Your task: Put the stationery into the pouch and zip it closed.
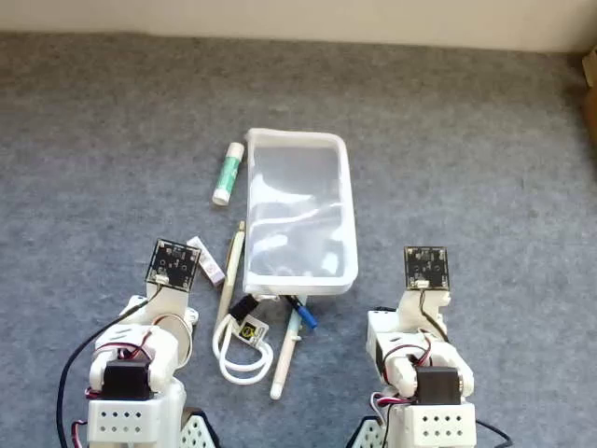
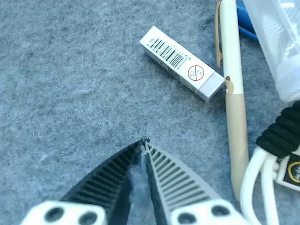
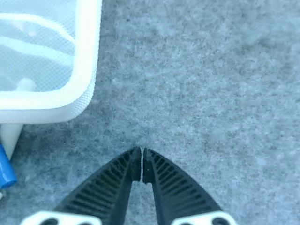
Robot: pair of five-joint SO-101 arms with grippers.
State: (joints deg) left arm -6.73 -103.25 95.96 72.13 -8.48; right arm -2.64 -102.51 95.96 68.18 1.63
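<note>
nothing is held yet: the left tool (image 2: 143,140) is seen with its jaws pressed together over the grey table (image 1: 485,140), and the right tool (image 3: 141,151) is likewise closed and empty beside a corner of the pouch (image 1: 349,201). the pouch is laid flat in the middle of the table, between the two arms and a little ahead of them, and the stationery is scattered along its left side and near end. the eraser (image 2: 182,63), nearest the left tool, is judged the likely first pick. the jaws should be opened wide, turned across the block's narrow width and lowered straight, so that the beige pen (image 2: 234,98) just beside its end is not dragged along. the eraser is a small rectangular block in a smooth printed sleeve, with flat sides that should be easily gripped. the pen is a slim hard cylinder that may roll. the glue stick (image 1: 227,173) is a stubby round tube with a green band. the white cable (image 1: 241,359) is looped and bound with a black tie, and looks springy. the pouch is made of limp translucent film with a thick white rim, so its mouth will probably need to be held by the right tool. whether the zip is open cannot be told.
</note>
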